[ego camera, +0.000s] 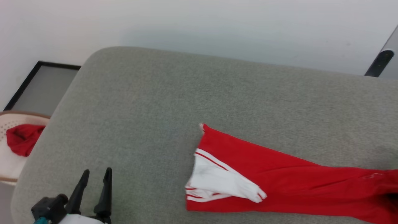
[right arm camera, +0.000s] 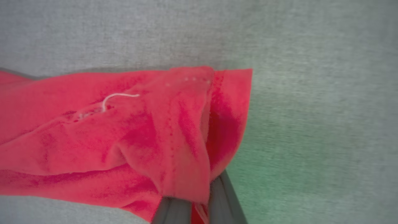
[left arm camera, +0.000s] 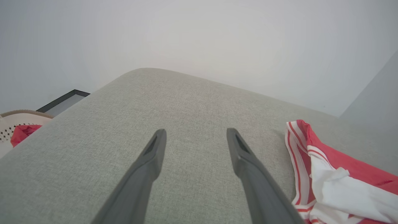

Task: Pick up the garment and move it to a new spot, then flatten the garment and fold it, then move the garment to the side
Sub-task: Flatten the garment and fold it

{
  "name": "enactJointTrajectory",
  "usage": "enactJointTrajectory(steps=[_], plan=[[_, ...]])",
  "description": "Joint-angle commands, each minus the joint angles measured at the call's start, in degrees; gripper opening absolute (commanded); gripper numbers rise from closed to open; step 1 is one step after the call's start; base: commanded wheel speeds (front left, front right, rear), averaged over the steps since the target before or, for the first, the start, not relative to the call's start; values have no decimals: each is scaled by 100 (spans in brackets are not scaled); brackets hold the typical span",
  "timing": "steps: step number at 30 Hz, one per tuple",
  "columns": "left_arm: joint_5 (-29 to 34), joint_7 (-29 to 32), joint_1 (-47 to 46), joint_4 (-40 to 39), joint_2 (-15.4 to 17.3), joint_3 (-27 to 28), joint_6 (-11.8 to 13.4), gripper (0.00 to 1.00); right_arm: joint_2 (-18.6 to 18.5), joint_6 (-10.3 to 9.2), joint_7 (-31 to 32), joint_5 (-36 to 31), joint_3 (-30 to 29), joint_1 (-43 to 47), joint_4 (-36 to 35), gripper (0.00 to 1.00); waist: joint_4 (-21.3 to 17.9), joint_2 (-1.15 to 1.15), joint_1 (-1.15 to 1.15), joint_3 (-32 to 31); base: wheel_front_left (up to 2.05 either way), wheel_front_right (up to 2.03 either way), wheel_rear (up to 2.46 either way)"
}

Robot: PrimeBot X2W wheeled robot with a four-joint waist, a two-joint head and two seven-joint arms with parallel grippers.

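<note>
garment (ego camera: 279, 183) cut off right, basket (ego camera: 9, 169) cropped left

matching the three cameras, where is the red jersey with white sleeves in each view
Head view: red jersey T-shirt with white sleeves, lower right, running off the right edge.
Left wrist view: jersey lower right corner.
Right wrist view: jersey left and centre, in the right pincer.
Shared landmark: the grey woven fabric surface under it.

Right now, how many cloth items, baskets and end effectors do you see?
Cloth items: 2 (garment, red cloth)
Baskets: 1 (basket)
End effectors: 2 (left end effector, right end effector)
Total: 5
</note>
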Motion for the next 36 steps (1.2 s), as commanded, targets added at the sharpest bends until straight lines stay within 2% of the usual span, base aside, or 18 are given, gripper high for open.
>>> enactJointTrajectory(steps=[1, 4, 8, 11, 16, 22, 26, 30, 36], plan=[[-15, -3, 96, 33, -10, 39, -39, 100, -179, -29, 24, -39, -79, 11, 37, 0, -133, 0, 0, -131, 0, 0, 0], [-39, -3, 172, 60, 21, 54, -53, 100, -384, -29, 54, -44, -157, -25, 20, 0, -239, 0, 0, -244, 0, 0, 0], [-72, -3, 243, 81, 27, 66, -58, 100, -456, -26, 118, 31, -197, -41, -97, 0, -358, 0, 0, -372, 0, 0, 0], [-96, 14, 343, 91, 55, 68, -60, 100, -336, -25, 206, 313, -262, -42, -405, 0, -470, 0, 0, -511, 0, 0, 0], [-189, 44, 471, 49, 81, 105, -32, 100, -131, -24, 447, 762, -166, 69, -1386, 0, -636, 0, 0, -702, 0, 0, 0], [-238, 162, 482, -7, 50, 29, -9, 100, 292, -24, 708, 855, 50, 72, -2565, 0, -617, 0, 0, -833, 0, 0, 0], [-246, 228, 400, -25, 11, -79, -15, 100, 680, -24, 747, 743, 370, -96, -2986, 0, -483, 0, 0, -854, 0, 0, 0], [-257, 286, 278, 9, -38, -204, -44, 100, 1058, -24, 713, 625, 748, -252, -2995, 0, -257, 0, 0, -836, 0, 0, 0], [-281, 350, 81, 129, -99, -402, -78, 100, 1480, -24, 477, 443, 1328, -491, -2596, 0, 125, 0, 0, -757, 0, 0, 0]])
